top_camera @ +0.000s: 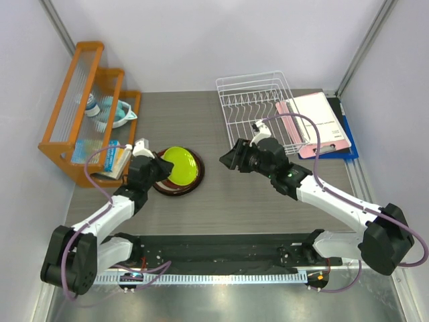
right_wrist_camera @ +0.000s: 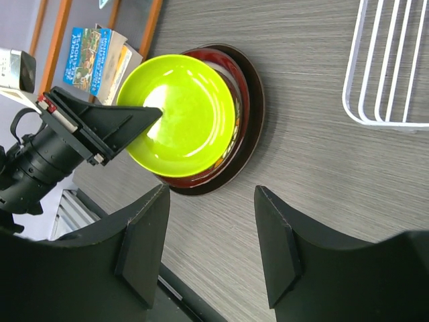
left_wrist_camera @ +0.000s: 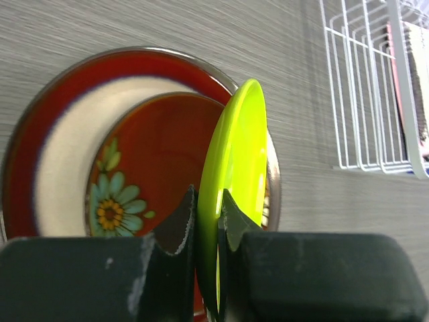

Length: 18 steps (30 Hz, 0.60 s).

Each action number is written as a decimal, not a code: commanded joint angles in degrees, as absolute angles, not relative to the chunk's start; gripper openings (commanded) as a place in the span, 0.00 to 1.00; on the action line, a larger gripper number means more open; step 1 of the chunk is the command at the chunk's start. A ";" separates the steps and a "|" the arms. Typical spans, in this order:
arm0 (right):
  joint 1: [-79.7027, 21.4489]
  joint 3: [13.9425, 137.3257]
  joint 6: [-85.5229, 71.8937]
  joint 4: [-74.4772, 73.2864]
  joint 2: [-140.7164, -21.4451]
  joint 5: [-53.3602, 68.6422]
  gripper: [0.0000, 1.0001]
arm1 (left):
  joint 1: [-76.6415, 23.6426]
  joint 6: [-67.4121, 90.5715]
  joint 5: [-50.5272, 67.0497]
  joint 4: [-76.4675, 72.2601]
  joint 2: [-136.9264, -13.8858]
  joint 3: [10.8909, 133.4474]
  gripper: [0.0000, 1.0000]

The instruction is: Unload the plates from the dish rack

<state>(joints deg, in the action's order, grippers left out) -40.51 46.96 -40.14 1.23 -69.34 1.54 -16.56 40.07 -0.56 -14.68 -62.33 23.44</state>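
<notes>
Grey wood-grain table (top_camera: 268, 201), pale walls. Orange shelf (top_camera: 80, 107) at far-left corner. Dish rack (top_camera: 258, 100) at far-right, pink clipboard (top_camera: 315, 124) just beside it. Plate stack (top_camera: 175, 189) left of centre. Left arm low, left gripper (left_wrist_camera: 208, 218) clenched on rim of lime green plate (left_wrist_camera: 234, 174), which tilts over stack. Right gripper (right_wrist_camera: 211, 241) mid-table, jaws apart, empty.

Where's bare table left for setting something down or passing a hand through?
Bare table at the back, between the shelf and the rack. Another open strip lies in front of the plate stack, toward the arm bases. Crowded: the left hand grips the green plate over the stack, and the right hand hangs open between stack and rack.
</notes>
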 commanded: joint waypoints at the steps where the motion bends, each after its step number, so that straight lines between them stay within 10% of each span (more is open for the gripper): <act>1: -40.69 46.41 -38.58 1.41 -67.06 0.26 0.59 | -16.08 39.81 -2.55 -18.10 -65.21 25.40 0.00; 7: -40.69 45.97 -38.15 1.06 -67.06 -2.02 0.59 | -16.08 40.08 -1.41 -18.72 -68.20 25.22 0.00; 18: -40.61 45.44 -38.06 0.79 -67.50 -3.34 0.59 | -16.08 39.38 -2.90 -15.91 -66.54 24.08 0.47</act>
